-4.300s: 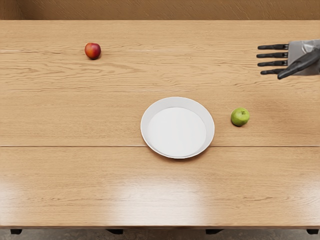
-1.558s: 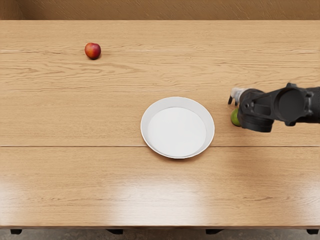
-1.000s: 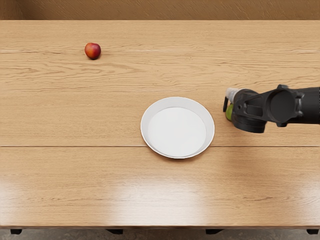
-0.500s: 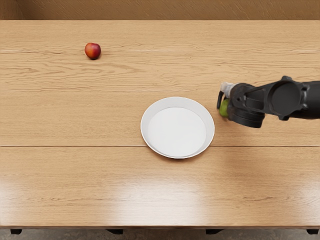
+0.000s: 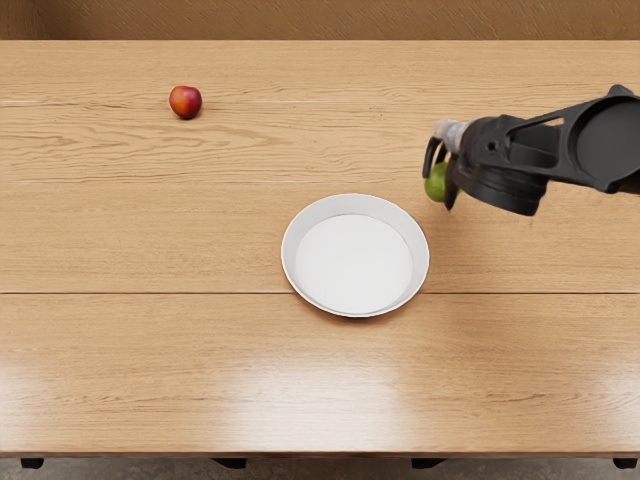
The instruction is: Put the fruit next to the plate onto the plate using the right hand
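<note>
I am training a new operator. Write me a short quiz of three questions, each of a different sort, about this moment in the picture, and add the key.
1. Short answer: what does the right hand hold?
2. True or false: a fruit lies on the plate.
3. Choose one: where is the red fruit?
A. on the table, far back and to the left of the plate
B. on the plate
C. close beside the right hand

Key
1. The green fruit; the fingers are curled around it, to the back right of the plate.
2. False; the plate holds nothing.
3. A
</note>
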Motion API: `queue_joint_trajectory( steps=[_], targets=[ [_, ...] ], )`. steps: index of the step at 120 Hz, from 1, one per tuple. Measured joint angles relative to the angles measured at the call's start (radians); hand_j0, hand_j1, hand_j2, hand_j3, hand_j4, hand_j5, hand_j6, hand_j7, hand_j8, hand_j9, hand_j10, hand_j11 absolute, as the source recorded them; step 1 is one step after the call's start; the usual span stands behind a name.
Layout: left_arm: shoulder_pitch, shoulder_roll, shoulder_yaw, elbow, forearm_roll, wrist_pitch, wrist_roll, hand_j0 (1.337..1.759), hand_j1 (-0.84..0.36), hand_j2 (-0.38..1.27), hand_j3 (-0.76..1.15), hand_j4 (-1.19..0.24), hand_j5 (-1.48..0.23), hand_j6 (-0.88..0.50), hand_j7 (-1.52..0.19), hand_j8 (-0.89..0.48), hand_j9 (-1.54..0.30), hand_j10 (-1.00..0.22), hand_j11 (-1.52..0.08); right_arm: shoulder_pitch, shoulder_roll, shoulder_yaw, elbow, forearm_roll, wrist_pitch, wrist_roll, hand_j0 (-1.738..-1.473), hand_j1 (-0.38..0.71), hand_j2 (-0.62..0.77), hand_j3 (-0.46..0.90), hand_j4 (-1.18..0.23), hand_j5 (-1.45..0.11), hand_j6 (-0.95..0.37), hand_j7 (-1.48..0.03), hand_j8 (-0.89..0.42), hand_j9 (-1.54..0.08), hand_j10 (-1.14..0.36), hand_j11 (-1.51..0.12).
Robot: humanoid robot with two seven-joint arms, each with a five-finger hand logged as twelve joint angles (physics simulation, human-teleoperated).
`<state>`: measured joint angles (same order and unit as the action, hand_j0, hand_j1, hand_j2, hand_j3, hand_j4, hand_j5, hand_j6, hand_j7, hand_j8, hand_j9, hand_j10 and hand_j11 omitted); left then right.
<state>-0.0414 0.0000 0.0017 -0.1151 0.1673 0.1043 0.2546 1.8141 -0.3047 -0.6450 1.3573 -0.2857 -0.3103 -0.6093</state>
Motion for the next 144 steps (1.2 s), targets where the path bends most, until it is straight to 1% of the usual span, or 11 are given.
queue_joint_trajectory(
  steps=[8,15,36,42,67,79,120,122,127,133,144],
  targets=[
    [0.000,0.000,0.000,0.000,0.000,0.000,0.000,1.658,0.33,0.00,0.00,-0.02,-0.02,-0.02,-0.02,-0.02,-0.02,-0.02,-0.02,0.024,0.001,0.009,0.011,0.019,0.001,0.000,-1.658,0.35,0.42,0.00,-0.80,-1.28,-0.31,-1.13,-0.26,-1.27,-0.79,-1.29],
    [0.000,0.000,0.000,0.000,0.000,0.000,0.000,1.658,0.33,0.00,0.00,-0.02,-0.02,-0.02,-0.02,-0.02,-0.02,-0.02,-0.02,0.034,0.003,0.025,0.016,0.028,0.002,0.000,-1.657,0.36,0.45,0.00,-0.81,-1.28,-0.34,-1.13,-0.26,-1.25,-0.80,-1.27],
    [0.012,0.000,0.000,0.000,0.000,0.000,0.000,1.658,0.33,0.00,0.00,-0.02,-0.02,-0.02,-0.02,-0.02,-0.02,-0.02,-0.02,0.044,0.040,0.089,0.023,0.048,0.005,-0.001,-1.657,0.35,0.44,0.00,-0.81,-1.27,-0.34,-1.13,-0.27,-1.21,-0.83,-1.23],
    [0.012,0.000,0.000,0.000,0.000,0.000,0.000,1.658,0.33,0.00,0.00,-0.02,-0.02,-0.02,-0.02,-0.02,-0.02,-0.02,-0.02,0.045,0.056,0.104,0.023,0.053,0.006,-0.001,-1.657,0.35,0.43,0.00,-0.81,-1.27,-0.32,-1.13,-0.28,-1.21,-0.83,-1.22],
    [0.025,0.000,0.000,0.000,0.000,0.000,0.000,1.658,0.33,0.00,0.00,-0.02,-0.02,-0.02,-0.02,-0.02,-0.02,-0.02,-0.02,0.031,0.117,0.143,0.020,0.062,0.005,-0.001,-1.657,0.39,0.54,0.00,-0.82,-1.26,-0.33,-1.13,-0.28,-1.20,-0.84,-1.21],
    [0.031,0.000,0.000,0.000,0.000,0.000,0.000,1.658,0.33,0.00,0.00,-0.02,-0.02,-0.02,-0.02,-0.02,-0.02,-0.02,-0.02,0.016,0.147,0.149,0.013,0.067,0.004,-0.002,-1.658,0.39,0.55,0.00,-0.82,-1.27,-0.33,-1.13,-0.28,-1.20,-0.84,-1.21],
    [0.032,0.000,0.000,0.000,0.000,0.000,0.000,1.658,0.33,0.00,0.00,-0.02,-0.02,-0.02,-0.02,-0.02,-0.02,-0.02,-0.02,-0.022,0.178,0.153,0.006,0.065,-0.005,-0.001,-1.656,0.32,0.47,0.00,-0.83,-1.23,-0.38,-1.13,-0.34,-1.21,-0.84,-1.22],
    [0.032,0.000,0.000,0.000,0.000,0.000,0.000,1.658,0.33,0.00,0.00,-0.02,-0.02,-0.02,-0.02,-0.02,-0.02,-0.02,-0.02,-0.024,0.178,0.153,0.005,0.064,-0.006,-0.001,-1.657,0.31,0.44,0.00,-0.80,-1.18,-0.38,-1.09,-0.34,-1.16,-0.81,-1.17],
    [0.032,0.000,0.000,0.000,0.000,0.000,0.000,1.658,0.33,0.00,0.00,-0.02,-0.02,-0.02,-0.02,-0.02,-0.02,-0.02,-0.02,-0.025,0.184,0.153,0.000,0.058,-0.006,-0.001,-1.657,0.19,0.36,0.00,-0.65,-0.96,-0.31,-0.89,-0.28,-0.95,-0.66,-0.96],
    [0.032,0.000,0.000,0.000,0.000,0.000,0.000,1.658,0.33,0.00,0.00,-0.02,-0.02,-0.02,-0.02,-0.02,-0.02,-0.02,-0.02,-0.025,0.195,0.152,-0.004,0.056,-0.006,-0.001,-1.657,0.07,0.28,0.00,-0.51,-0.75,-0.24,-0.70,-0.22,-0.74,-0.52,-0.75],
    [0.031,0.000,0.000,0.000,0.000,0.000,0.000,1.658,0.33,0.00,0.00,-0.02,-0.02,-0.02,-0.02,-0.02,-0.02,-0.02,-0.02,-0.021,0.206,0.153,-0.009,0.054,-0.006,-0.001,-1.657,-0.08,0.18,0.00,-0.33,-0.48,-0.16,-0.44,-0.14,-0.47,-0.33,-0.48]
  ],
)
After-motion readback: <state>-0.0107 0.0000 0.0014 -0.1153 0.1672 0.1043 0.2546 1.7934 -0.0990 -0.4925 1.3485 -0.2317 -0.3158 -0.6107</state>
